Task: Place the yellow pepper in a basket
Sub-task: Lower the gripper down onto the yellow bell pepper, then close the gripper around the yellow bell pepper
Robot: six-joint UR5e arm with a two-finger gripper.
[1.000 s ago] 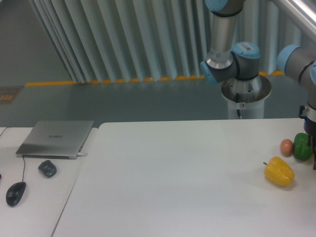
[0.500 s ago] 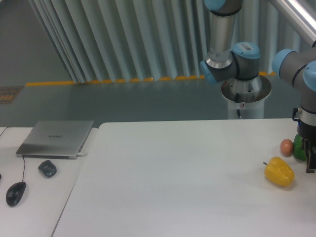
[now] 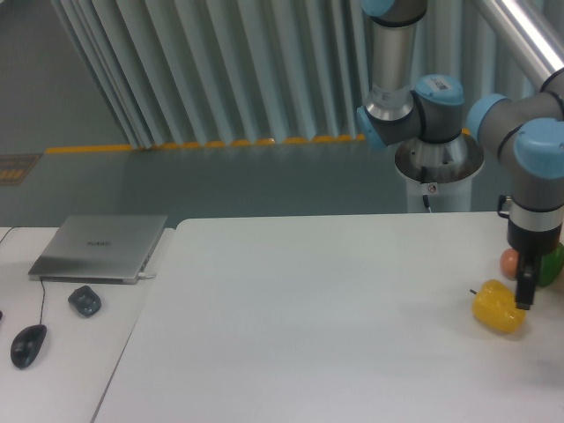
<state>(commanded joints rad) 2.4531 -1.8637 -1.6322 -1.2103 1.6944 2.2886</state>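
Observation:
The yellow pepper (image 3: 493, 307) lies on its side on the white table (image 3: 308, 308) near the right edge, its dark stem pointing left. My gripper (image 3: 523, 295) hangs straight down from the wrist, its dark fingers (image 3: 523, 289) high above the table, by the pepper's upper right side in the view. The view does not show whether the jaws are open or shut. No basket is in view.
A small brown-orange egg-shaped thing (image 3: 508, 263) and a green pepper (image 3: 554, 266) sit just behind the gripper, partly hidden by it. The arm's base (image 3: 438, 159) stands behind the table. A laptop (image 3: 99, 247), a mouse (image 3: 28, 344) and a small dark object (image 3: 85, 300) lie at the left.
The gripper has moved left from the table's right edge, from in front of the green pepper to over the yellow pepper's right side. The peppers and the egg-shaped thing have not moved.

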